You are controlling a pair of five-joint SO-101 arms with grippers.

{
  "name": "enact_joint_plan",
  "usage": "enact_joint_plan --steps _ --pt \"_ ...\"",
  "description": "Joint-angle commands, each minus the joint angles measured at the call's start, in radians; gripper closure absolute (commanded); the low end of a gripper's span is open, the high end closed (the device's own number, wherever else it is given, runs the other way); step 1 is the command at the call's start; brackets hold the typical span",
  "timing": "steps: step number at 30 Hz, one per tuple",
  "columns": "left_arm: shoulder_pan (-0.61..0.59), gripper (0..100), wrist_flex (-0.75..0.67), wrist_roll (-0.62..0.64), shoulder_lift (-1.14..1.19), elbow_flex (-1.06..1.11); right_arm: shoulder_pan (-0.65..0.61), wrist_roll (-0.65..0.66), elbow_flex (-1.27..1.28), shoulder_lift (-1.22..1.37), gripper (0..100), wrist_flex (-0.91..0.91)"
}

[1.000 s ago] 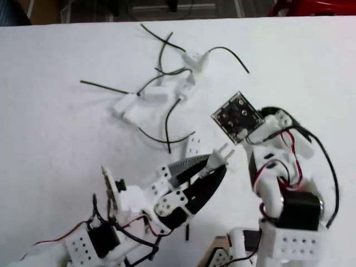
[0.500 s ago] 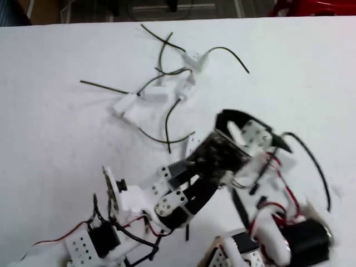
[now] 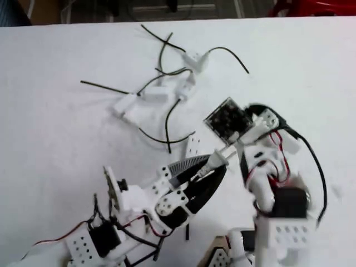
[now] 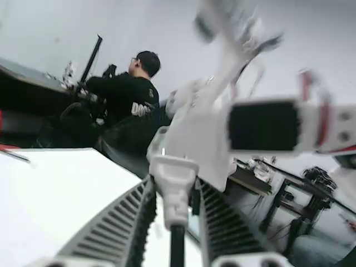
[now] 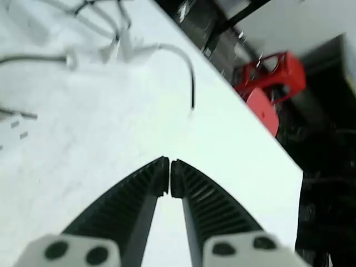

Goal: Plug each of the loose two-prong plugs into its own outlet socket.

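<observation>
White blocky plug (image 4: 174,175) in ribbed left end effector (image 4: 173,192)

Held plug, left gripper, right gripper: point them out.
held plug (image 4: 173,181), left wrist view, on its white body.
left gripper (image 3: 218,163), high view, between its fingertips.
right gripper (image 5: 169,177), right wrist view, where the fingertips meet.

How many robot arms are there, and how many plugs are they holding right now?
Robot arms: 2 (left arm, right arm)
Plugs being held: 1 (white plug, between the left arm's fingers)
Total: 3
</observation>
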Motion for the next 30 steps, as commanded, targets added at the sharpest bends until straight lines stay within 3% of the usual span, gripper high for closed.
enact_joint_plan --steps 1,15,24,30 --pt "0.01 98 -0.025 0.005 -0.012 -0.02 0.059 0.012 0.006 -0.001 97.9 -0.018" --pt "-0.038 98 -0.02 0.011 -0.012 -0.02 0.185 0.002 -0.204 -0.012 97.9 -0.012" --pt "-0.033 98 -0.018 0.011 -0.012 -0.02 -0.171 -0.117 -0.417 0.127 97.9 -0.012" --pt "-0.035 98 -0.018 0.011 -0.012 -0.02 -0.188 -0.187 -0.46 0.397 97.9 -0.018"
